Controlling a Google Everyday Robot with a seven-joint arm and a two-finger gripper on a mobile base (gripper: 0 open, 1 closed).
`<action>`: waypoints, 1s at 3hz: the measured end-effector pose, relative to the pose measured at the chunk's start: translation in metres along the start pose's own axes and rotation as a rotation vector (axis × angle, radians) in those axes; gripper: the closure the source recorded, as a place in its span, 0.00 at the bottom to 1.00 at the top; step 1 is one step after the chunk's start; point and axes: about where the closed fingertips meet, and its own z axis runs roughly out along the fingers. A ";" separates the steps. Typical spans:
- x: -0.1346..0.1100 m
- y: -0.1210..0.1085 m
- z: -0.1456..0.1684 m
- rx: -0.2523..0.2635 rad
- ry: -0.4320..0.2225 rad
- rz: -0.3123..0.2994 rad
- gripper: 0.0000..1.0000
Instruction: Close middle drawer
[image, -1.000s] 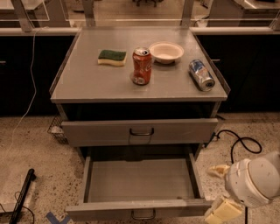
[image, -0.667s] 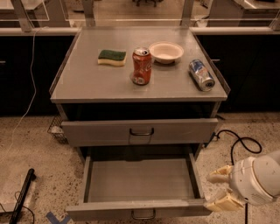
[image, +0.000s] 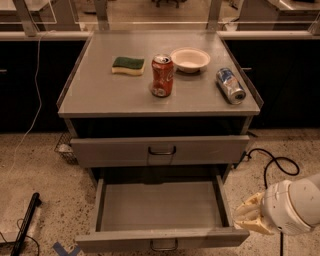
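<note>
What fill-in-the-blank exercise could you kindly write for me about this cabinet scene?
1. The middle drawer is not closed; it stands wide ____.
2. The red can stands upright, while the blue can lies on its ____.
3. The gripper hovers beside the middle drawer's front ____ corner.
4. The sponge on the cabinet top has a ____ upper face.

Missing words: open; side; right; green.

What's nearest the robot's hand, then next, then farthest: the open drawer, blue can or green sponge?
1. Middle drawer, open, just left of the hand at bottom right.
2. Blue can, tabletop's right side.
3. Green sponge, tabletop's back left.
</note>
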 end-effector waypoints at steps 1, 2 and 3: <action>0.014 0.003 0.039 -0.019 -0.065 0.059 1.00; 0.040 -0.002 0.085 -0.049 -0.122 0.078 1.00; 0.062 -0.010 0.118 -0.071 -0.149 0.028 1.00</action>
